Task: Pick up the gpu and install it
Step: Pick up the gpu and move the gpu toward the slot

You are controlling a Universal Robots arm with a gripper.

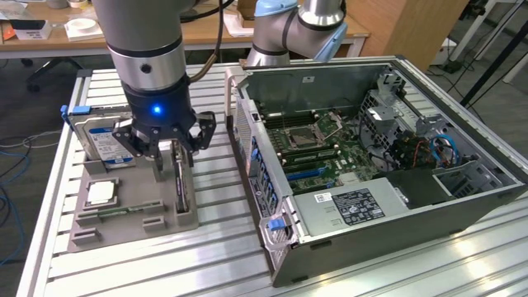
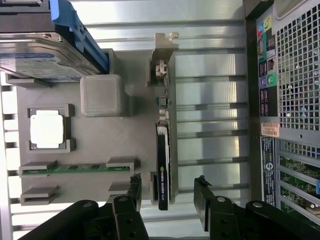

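My gripper (image 1: 173,151) (image 2: 167,189) is spread wide right over the gpu (image 1: 182,185) (image 2: 163,150), one jaw on each side of the card and neither touching it. The card itself stands on its edge in a slot of the grey holder (image 1: 115,234) on the slatted table (image 1: 412,272). Crowding it are the blue-labelled hard drive (image 1: 103,139) upright at one end of the holder, a cpu (image 1: 101,193) lying flat, a memory stick (image 2: 65,168) standing on its edge, a grey block (image 2: 101,95) just beside the card, and the open pc case (image 1: 387,226) near on the other side. There's pale lettering along the card's black edge and stickers on the case's back panel, but I can't read any of it.
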